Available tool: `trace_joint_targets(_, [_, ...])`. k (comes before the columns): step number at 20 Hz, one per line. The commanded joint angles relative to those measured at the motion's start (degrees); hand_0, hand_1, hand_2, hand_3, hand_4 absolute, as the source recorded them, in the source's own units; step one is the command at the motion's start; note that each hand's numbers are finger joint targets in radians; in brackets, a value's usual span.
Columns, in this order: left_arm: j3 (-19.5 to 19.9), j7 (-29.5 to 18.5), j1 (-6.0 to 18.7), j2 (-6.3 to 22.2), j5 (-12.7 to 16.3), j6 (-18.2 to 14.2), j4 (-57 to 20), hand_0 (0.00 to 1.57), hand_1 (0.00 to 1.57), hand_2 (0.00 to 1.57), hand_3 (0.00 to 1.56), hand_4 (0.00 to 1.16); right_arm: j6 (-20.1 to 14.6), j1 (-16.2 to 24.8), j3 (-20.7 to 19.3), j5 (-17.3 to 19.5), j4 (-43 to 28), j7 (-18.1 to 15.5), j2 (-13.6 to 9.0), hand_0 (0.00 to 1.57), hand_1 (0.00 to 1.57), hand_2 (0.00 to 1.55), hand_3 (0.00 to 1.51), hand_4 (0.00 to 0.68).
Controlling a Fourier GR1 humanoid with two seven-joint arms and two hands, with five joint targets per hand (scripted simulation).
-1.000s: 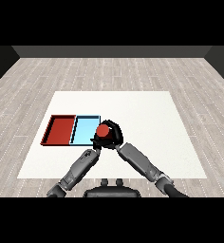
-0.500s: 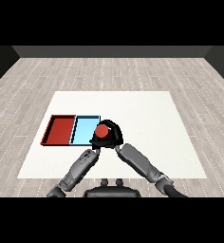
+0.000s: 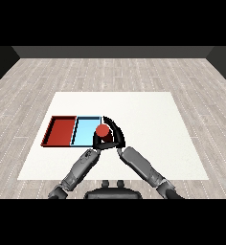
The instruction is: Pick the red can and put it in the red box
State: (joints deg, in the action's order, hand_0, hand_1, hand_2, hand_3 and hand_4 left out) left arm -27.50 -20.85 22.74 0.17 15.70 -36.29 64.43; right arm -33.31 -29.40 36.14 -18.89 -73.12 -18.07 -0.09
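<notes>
The red can (image 3: 102, 130) stands upright at the right edge of the light blue tray (image 3: 85, 130), seen from above with its round red top showing. My right hand (image 3: 118, 136) is curled round the can from the right and behind. I cannot tell whether the can rests on the table or is lifted. The red tray (image 3: 60, 131) lies to the left of the blue one, with nothing in it. My left hand (image 3: 96, 142) sits just below and left of the can, merging with the dark shape of the right hand.
Both trays lie side by side on the left half of the white table (image 3: 148, 119). The two grey forearms (image 3: 139, 165) come in from the lower edge and meet near the can. A wooden floor surrounds the table.
The right hand has opened its fingers around the can, which has hardly moved. The left arm has hardly moved.
</notes>
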Motion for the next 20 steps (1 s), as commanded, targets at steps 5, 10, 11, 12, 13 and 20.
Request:
trace_joint_targets(5, [0.36, 1.58, -5.24, -0.16, -1.28, 1.28, 4.11, 1.57, 1.57, 1.57, 1.51, 1.14, 3.53, 2.91, -6.74, 1.82, -1.82, -2.60, 0.05, 0.00, 0.00, 0.00, 0.00, 0.000])
trace_joint_targets(10, [4.63, 1.84, -5.37, 2.42, -2.31, 3.44, 2.83, 1.57, 1.57, 1.57, 1.49, 1.13, 4.10, 4.91, -9.92, 4.22, -8.21, -0.23, -2.54, 0.00, 0.00, 0.00, 0.00, 0.000])
trace_joint_targets(11, [3.37, 2.37, -5.82, 3.12, -3.36, 1.72, 4.05, 1.57, 1.57, 1.57, 1.48, 1.13, 5.35, 7.25, -10.79, 1.54, -16.31, 2.77, -6.60, 0.00, 0.00, 0.00, 0.00, 0.000])
trace_joint_targets(12, [4.73, -0.03, -4.95, 1.27, -3.47, 2.07, 1.84, 1.57, 1.57, 1.57, 1.48, 1.13, 6.83, 9.13, -12.11, 1.53, -15.96, 1.63, -7.46, 0.00, 0.00, 0.00, 0.00, 0.000])
trace_joint_targets(13, [6.34, 3.33, -4.00, 5.21, -1.99, 4.75, 5.00, 1.57, 1.57, 1.57, 1.48, 1.14, 6.90, 8.16, -14.34, 0.79, -15.95, 0.80, -7.72, 0.00, 0.00, 0.00, 0.00, 0.000])
trace_joint_targets(20, [9.36, 7.85, -1.85, 14.05, -7.50, 0.97, 6.09, 1.57, 1.57, 1.57, 1.47, 1.13, 10.41, 23.92, -19.47, -2.34, -24.05, -1.10, -16.51, 0.00, 0.00, 0.00, 0.00, 0.000])
